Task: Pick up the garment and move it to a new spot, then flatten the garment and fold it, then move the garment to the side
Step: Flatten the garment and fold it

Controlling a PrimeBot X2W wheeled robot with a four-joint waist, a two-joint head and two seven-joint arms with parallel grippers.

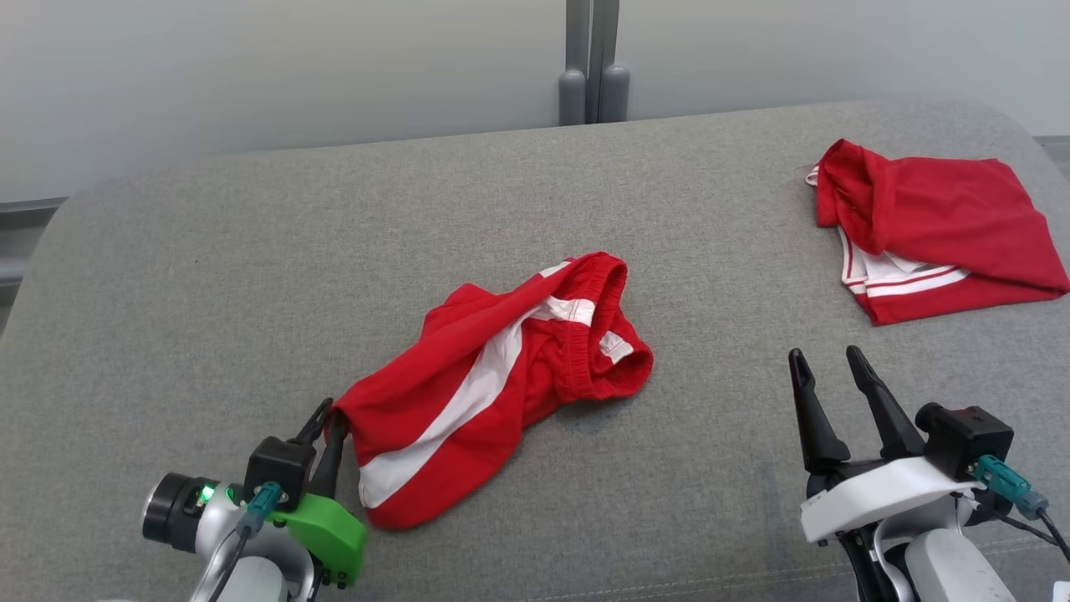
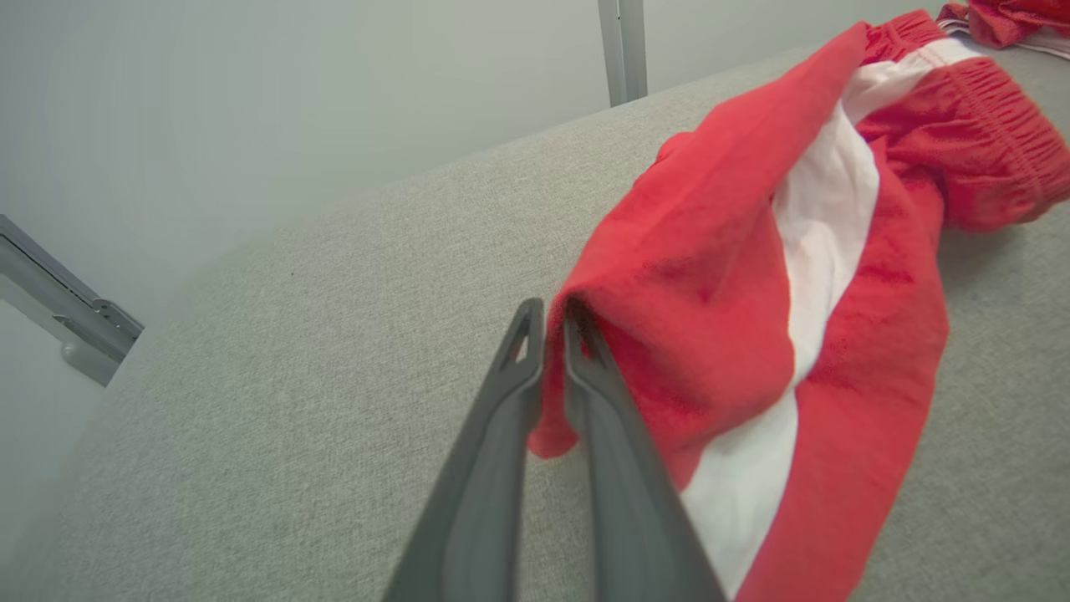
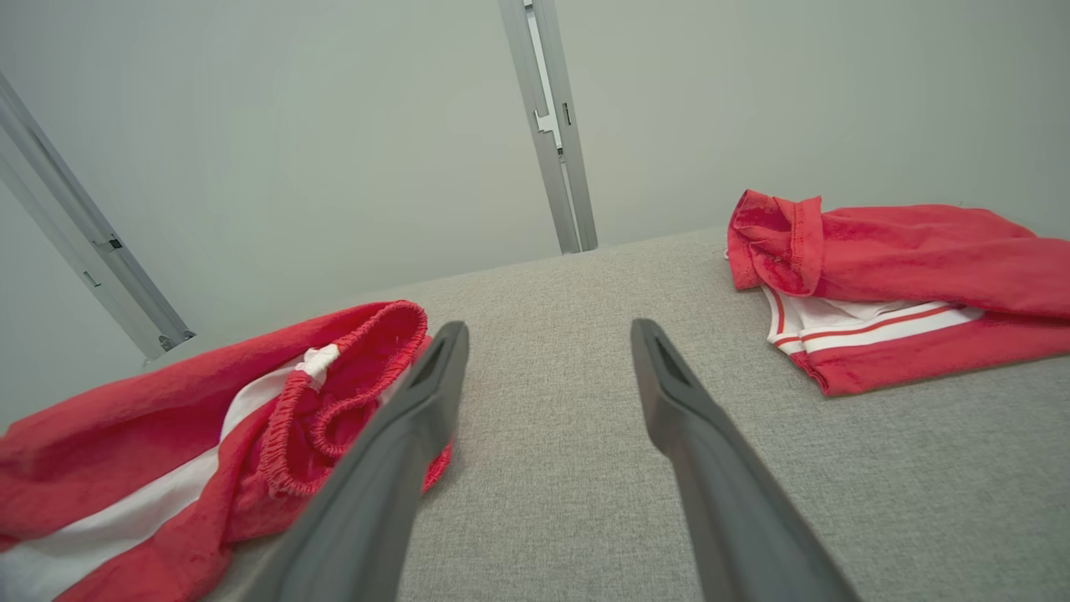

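The garment [image 1: 501,368], red shorts with a white side stripe and an elastic waistband, lies crumpled in the middle of the grey padded surface [image 1: 251,251]. My left gripper [image 1: 328,415] is at its near left corner. In the left wrist view the fingers [image 2: 585,393] stand almost together with a fold of the red cloth [image 2: 736,251] pinched between them, so my left gripper [image 2: 552,313] is shut on the garment. My right gripper [image 1: 827,359] stands open over bare fabric to the right of the garment [image 3: 167,468], touching nothing, and in its own wrist view the right gripper [image 3: 547,334] has nothing between its fingers.
A second red garment with white bands [image 1: 936,226] lies folded at the back right, also seen as the folded garment [image 3: 903,276]. A grey upright post [image 1: 593,67] stands behind the surface's far edge. The surface's rounded left edge [image 2: 125,368] drops off well to the left of my left gripper.
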